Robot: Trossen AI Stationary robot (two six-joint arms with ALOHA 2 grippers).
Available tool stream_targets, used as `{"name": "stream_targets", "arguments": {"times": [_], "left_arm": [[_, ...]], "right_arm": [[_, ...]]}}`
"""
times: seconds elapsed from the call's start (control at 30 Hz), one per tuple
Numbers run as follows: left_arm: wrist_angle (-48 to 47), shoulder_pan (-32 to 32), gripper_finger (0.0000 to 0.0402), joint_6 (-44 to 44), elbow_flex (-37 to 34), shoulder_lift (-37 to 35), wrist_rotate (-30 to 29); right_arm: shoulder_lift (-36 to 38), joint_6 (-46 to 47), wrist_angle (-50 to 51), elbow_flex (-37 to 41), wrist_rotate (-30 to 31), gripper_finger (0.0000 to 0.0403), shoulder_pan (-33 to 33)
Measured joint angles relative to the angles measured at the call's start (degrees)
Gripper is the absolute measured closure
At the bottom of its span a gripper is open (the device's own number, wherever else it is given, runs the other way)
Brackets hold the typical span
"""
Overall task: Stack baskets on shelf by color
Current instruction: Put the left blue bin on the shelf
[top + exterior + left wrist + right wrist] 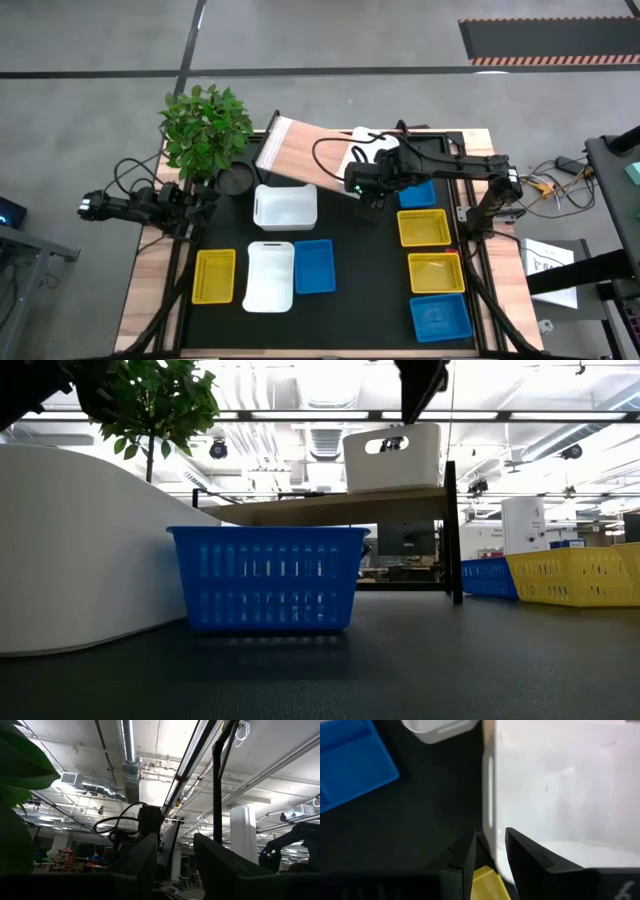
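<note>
The wood-grain shelf stands at the table's far side. One white basket rests by its bottom on the shelf's right part. My right gripper hangs over that basket's near rim, fingers narrowly apart with the wall between them. On the table lie two white baskets, three blue ones and three yellow ones. My left gripper waits at the table's left edge, slightly open, pointing up into the room. My right gripper has the white basket's side wall at its rim, one finger inside the basket and one finger outside. The fingers come from above, pointing down. The basket sits level on the shelf board.
A leafy plant in a dark pot stands at the shelf's left end, close to my left arm. The shelf's left and middle parts are bare wood. Black table shows between the white basket and the blue one.
</note>
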State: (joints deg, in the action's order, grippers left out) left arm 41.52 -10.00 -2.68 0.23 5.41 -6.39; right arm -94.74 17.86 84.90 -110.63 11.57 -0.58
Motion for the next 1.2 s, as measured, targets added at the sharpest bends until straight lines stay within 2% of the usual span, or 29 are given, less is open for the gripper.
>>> {"name": "stream_targets", "arguments": {"times": [0.17, 0.4, 0.63, 0.8, 1.0, 1.2], "left_arm": [[-0.1, 0.0, 0.0288, 0.0, 0.0, 0.9, 0.2], [1.6, 0.0, 0.0288, -3.4, 0.0, 5.9, 0.4], [11.2, 0.0, 0.0288, -4.5, 0.6, 13.2, 0.5], [13.7, -0.1, 0.0288, -8.0, 3.8, 17.4, 0.8], [14.7, -0.3, 0.0288, -11.8, 10.0, 22.5, 1.0], [14.6, -0.6, 0.0288, -14.0, 17.7, 27.9, 3.8]], "right_arm": [[3.5, -1.3, -0.1, -0.6, 1.0, 0.0305, -3.1], [11.6, -0.8, -3.4, 3.7, 9.8, 0.0321, -11.9], [21.2, -1.5, -16.5, 16.2, 15.3, 0.0332, -23.7], [27.4, -5.1, -26.4, 27.9, 19.1, 0.0335, -31.1], [32.2, -10.0, -33.0, 37.0, 19.6, 0.0337, -36.1], [35.5, -13.0, -41.9, 45.2, 19.6, 0.0337, -39.6]]}}
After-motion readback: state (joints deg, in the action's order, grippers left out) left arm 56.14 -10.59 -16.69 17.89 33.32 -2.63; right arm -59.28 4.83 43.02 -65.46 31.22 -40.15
